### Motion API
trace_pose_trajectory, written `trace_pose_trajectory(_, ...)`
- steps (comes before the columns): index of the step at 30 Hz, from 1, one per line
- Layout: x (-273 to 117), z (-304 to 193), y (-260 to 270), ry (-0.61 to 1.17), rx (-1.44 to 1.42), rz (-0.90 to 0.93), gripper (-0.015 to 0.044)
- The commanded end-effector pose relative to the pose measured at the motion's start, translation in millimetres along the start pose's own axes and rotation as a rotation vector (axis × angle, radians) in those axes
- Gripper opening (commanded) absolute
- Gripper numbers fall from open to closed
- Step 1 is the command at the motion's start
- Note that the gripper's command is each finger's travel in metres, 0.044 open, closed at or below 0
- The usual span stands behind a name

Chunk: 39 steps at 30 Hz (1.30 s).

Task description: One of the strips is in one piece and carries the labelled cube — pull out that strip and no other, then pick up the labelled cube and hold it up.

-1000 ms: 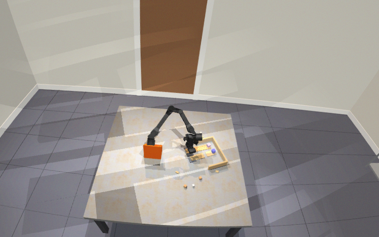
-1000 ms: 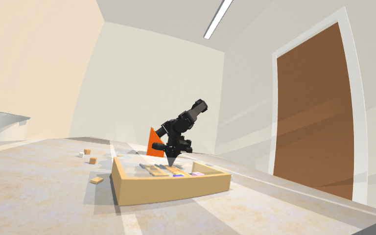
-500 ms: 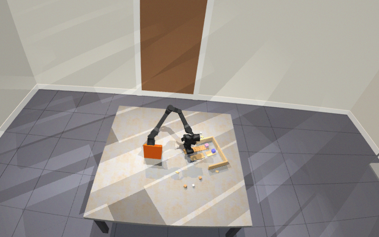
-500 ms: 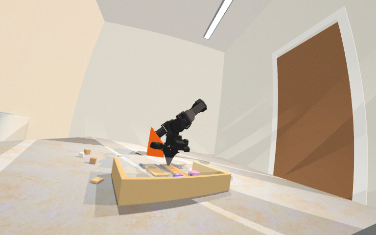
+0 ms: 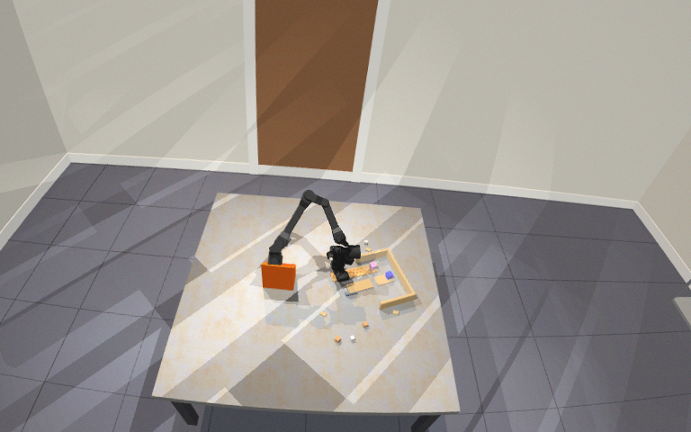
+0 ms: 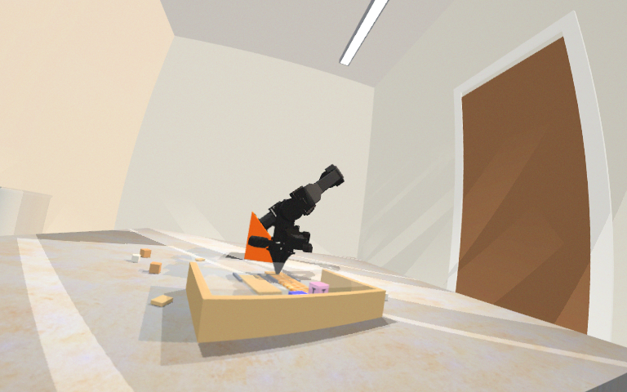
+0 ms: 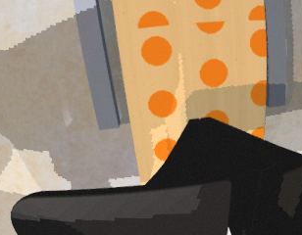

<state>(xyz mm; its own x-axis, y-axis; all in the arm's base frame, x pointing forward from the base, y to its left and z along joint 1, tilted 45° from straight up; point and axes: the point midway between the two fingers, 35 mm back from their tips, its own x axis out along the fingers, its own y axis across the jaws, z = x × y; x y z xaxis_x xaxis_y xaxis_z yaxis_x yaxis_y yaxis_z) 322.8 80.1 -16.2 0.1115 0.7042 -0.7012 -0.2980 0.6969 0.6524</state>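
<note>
The strip with orange dots (image 5: 363, 271) (image 6: 291, 282) (image 7: 185, 39) lies between grey rails. In the wrist view some dots are cut off along a line across it. A pink cube (image 5: 373, 265) (image 6: 318, 286) with dark marks stands at its far end. A plain tan strip (image 5: 360, 285) (image 6: 259, 283) lies beside it, with a gap before a separate tan piece (image 5: 381, 280). A blue cube (image 5: 389, 274) (image 6: 297, 292) is on that piece. My gripper (image 6: 277, 272) (image 7: 200, 128) is shut, pointing down, its tips at the dotted strip's near end. Contact is hard to tell.
A tan wooden wall (image 5: 404, 278) (image 6: 282, 318) encloses the far ends of the strips on three sides. A grey rail (image 7: 94, 73) runs left of the dotted strip. An orange panel (image 5: 278, 276) (image 6: 255, 242) stands by the arm's base. Several small blocks are scattered outside the wall.
</note>
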Motion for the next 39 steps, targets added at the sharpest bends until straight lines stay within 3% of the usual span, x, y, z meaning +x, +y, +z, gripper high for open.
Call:
trace_pose_trajectory(1, 4, -15, -1, 0.020, 0.011, 0.005, 0.0000)
trace_pose_trajectory(39, 3, -70, -2, 0.023, 0.013, 0.004, 0.0000)
